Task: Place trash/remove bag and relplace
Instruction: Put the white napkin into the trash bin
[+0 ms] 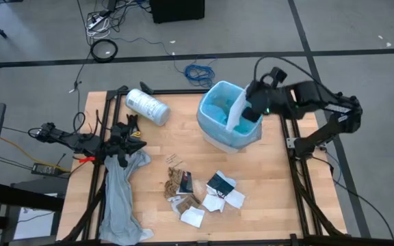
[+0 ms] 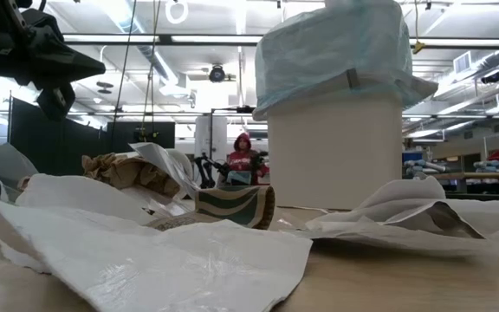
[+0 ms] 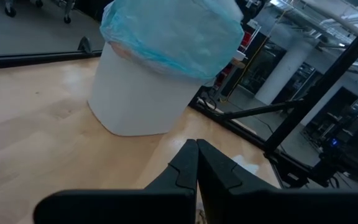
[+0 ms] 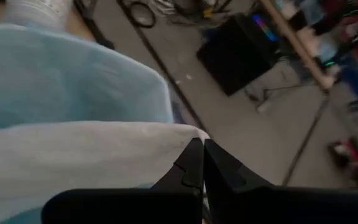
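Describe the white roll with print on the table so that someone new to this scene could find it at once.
Start at the white bin with the light-blue bag near the table's far edge. Going toward the left arm's side, the white roll lies on its side on bare wood, near the far corner. Unlike the flat crumpled scraps on the near side, it is a smooth cylinder with fine print.

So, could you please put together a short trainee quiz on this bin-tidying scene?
1. True or false: the right gripper pinches a white sheet over the white bin lined with the light-blue plastic bag.
2. Where does the white printed roll lie? A in the bin; B on the wooden table; C on the floor.
3. What limp thing lies under the shut left gripper?

Key: 1 true; 2 B; 3 the grey plastic sheet.
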